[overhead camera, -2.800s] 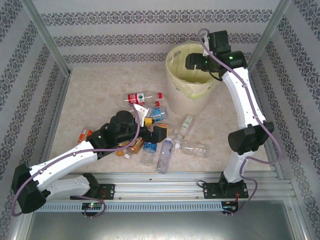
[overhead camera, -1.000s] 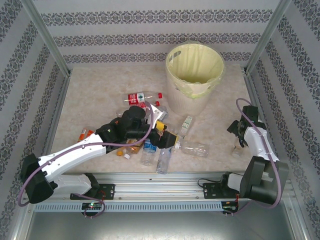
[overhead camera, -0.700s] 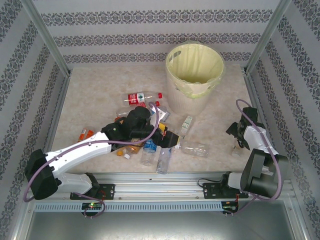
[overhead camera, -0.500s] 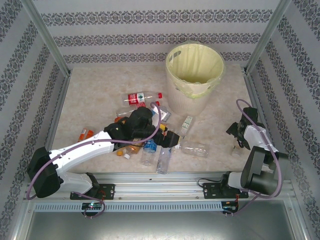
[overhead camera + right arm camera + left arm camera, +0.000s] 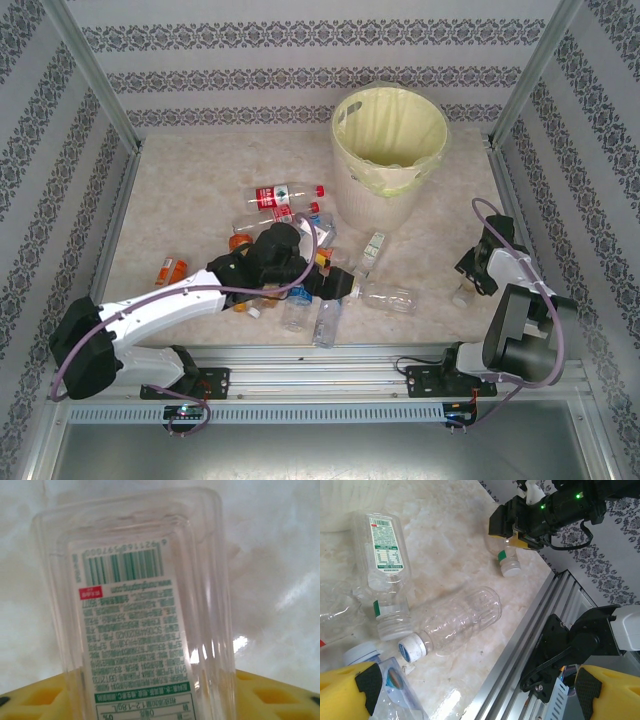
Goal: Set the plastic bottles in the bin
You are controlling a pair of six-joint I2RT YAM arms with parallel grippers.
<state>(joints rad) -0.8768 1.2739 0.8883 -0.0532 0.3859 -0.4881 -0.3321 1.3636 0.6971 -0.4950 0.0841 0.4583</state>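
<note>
Plastic bottles (image 5: 285, 196): found strewn at the middle of the table (image 5: 190, 180), near the bin (image 5: 388, 150) but outside it; noted one stray bottle (image 5: 461, 295) lying apart by the right edge. Observed the left gripper (image 5: 338, 284) spread wide, holding nothing, poised beside a clear white-capped bottle (image 5: 455, 622). Observed the right gripper (image 5: 470, 276) straddling the stray bottle; could not confirm whether its fingers (image 5: 270, 695) actually pressed the walls. Judged slippage likely on such smooth, thin plastic under an incomplete or off-centre pinch. Judged a drop short of the bin possible over the carry. Expected neighbouring bottles to roll away if nudged.
</note>
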